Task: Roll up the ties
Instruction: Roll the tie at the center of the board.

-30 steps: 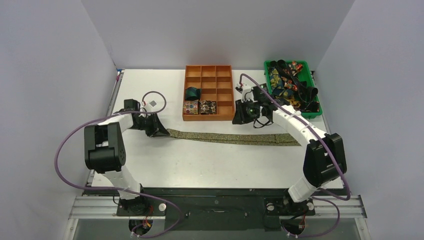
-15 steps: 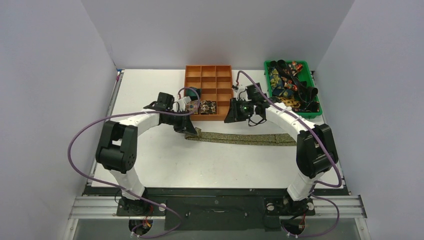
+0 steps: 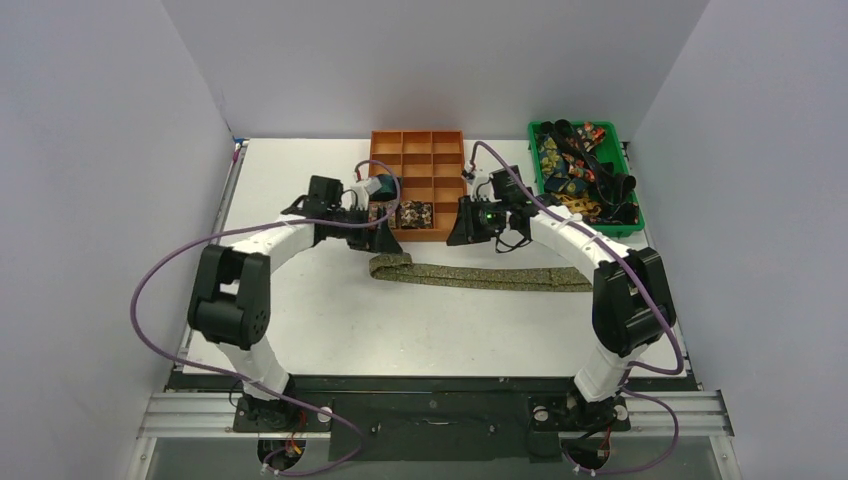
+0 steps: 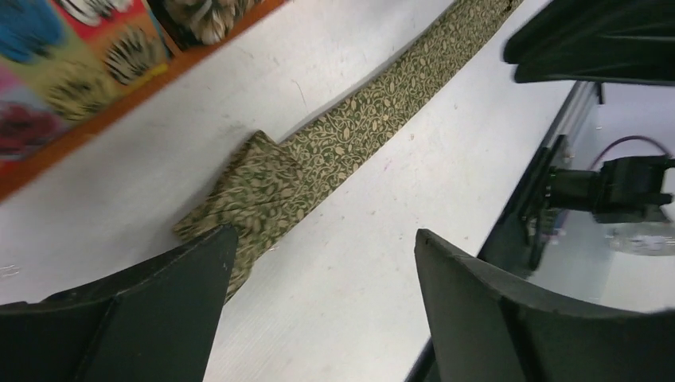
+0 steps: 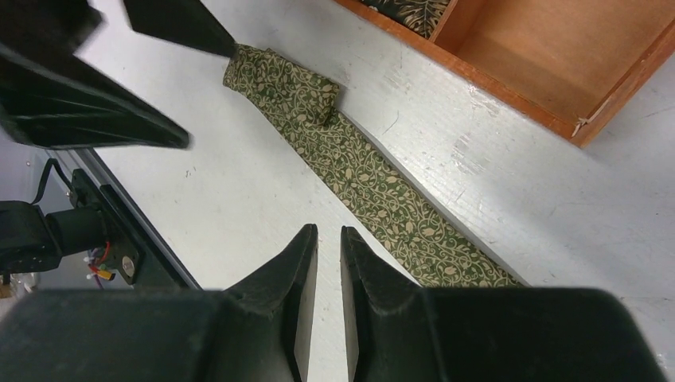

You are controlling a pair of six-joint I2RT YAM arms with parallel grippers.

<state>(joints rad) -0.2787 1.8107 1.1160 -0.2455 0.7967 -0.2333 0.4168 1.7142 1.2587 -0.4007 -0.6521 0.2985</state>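
In front of the orange tray (image 3: 418,132), the left pincer (image 4: 324,239) gapes over the olive tie (image 4: 342,143)'s folded end, the right pincer (image 5: 329,235) together, empty.

One flat olive-gold, leaf-patterned fabric tie (image 3: 480,275) lies close by the two black two-finger claws, a left claw (image 3: 383,238) and a right claw (image 3: 462,232). One orange tray (image 3: 417,133) of twelve compartments sits just beyond both claws. Three coiled ties show in it: one multicolour floral coil (image 4: 56,64), one dark flecked coil (image 3: 416,213) and one dark teal coil. One green plastic bin (image 3: 533,140), to the right of the right claw, holds tangled ties that cannot be counted.
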